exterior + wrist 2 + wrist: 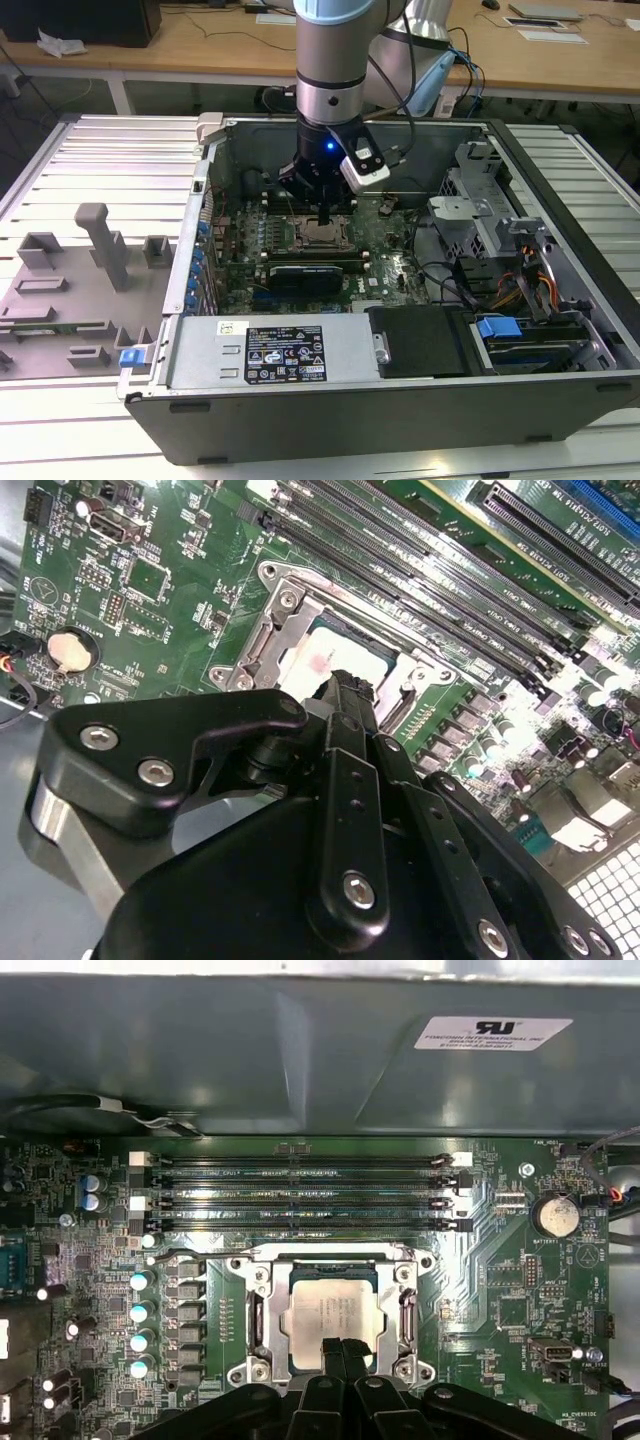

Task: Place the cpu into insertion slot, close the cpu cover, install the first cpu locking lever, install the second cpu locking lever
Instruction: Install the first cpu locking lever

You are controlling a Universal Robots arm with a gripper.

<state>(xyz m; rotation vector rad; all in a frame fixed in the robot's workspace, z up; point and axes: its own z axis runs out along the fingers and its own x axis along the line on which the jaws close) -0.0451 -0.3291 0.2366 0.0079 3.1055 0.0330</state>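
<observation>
The cpu (330, 1315), a pale square chip, lies flat in the insertion slot (243, 1371) on the green board. It is also seen in the second wrist view (316, 666). The cpu cover (265, 1315) lies down around the chip as a silver frame, and the chip shows through its window. My gripper (345, 1348) is shut with nothing between its black fingers. Its tips are right at the chip's near edge; I cannot tell whether they touch. In the exterior view the gripper (326, 218) hangs straight above the slot (322, 238). A thin wire lever (200, 1257) runs along the slot's far side; its latching is unclear.
Long black memory slots (300, 1185) run just beyond the socket, with the grey case wall (300, 1050) behind them. Capacitors (140, 1310) stand on one side and a coin battery (556, 1215) on the other. In the exterior view, a power supply (270, 350) and drive cage (480, 215) border the board.
</observation>
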